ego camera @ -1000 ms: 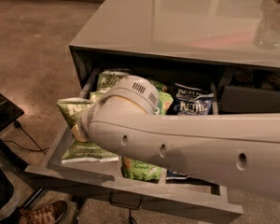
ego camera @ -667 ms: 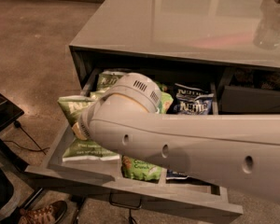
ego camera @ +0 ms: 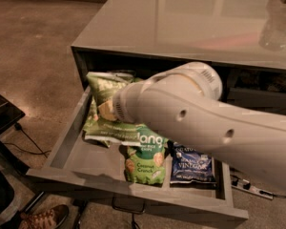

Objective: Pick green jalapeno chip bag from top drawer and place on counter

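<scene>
The top drawer [ego camera: 133,194] stands pulled out under the glossy grey counter [ego camera: 181,23]. My arm reaches in from the right, and its gripper [ego camera: 109,109] is at the left lane, partly hidden behind the wrist against a light-green jalapeno chip bag [ego camera: 102,86]. That bag stands tilted up at the arm's tip. A second light-green bag [ego camera: 109,133] lies flat beneath it. The finger pads themselves are visible.
A deeper-green "dang" bag [ego camera: 144,160] and a blue chip bag [ego camera: 191,166] lie near the drawer's front. A dark pull [ego camera: 127,207] hangs on the drawer front. A dark object [ego camera: 2,114], a cable and a shoe [ego camera: 43,218] are on the floor at left.
The arm has swung up and back, uncovering the dang and blue bags at the drawer's front. A light-green bag now stands tilted at the arm's tip.
</scene>
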Controlling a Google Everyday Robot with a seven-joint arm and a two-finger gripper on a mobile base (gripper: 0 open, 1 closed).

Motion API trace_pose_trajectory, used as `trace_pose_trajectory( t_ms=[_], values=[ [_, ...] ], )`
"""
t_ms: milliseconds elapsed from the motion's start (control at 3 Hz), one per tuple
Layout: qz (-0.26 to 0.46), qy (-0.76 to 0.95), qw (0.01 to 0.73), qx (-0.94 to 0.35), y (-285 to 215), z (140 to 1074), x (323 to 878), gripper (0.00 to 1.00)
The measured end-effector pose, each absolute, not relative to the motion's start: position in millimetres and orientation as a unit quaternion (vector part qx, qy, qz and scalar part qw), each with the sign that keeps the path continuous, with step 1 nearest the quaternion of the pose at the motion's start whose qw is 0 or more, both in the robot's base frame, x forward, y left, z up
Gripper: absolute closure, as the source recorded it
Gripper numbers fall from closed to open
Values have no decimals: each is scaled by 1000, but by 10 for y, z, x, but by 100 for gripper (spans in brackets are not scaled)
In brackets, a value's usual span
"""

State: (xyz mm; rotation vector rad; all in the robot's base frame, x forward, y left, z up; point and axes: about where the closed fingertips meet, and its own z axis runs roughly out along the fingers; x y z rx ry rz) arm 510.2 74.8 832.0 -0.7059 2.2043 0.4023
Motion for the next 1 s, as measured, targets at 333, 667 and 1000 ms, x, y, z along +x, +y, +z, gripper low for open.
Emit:
trace_pose_trajectory(
  t_ms=[333,667,1000],
  values=[
    [176,860,416,-238,361,8515,5287,100],
    [186,854,440,-206,0,8668,5361,100],
    [197,852,453,-172,-364,8733,5396,100]
  ],
)
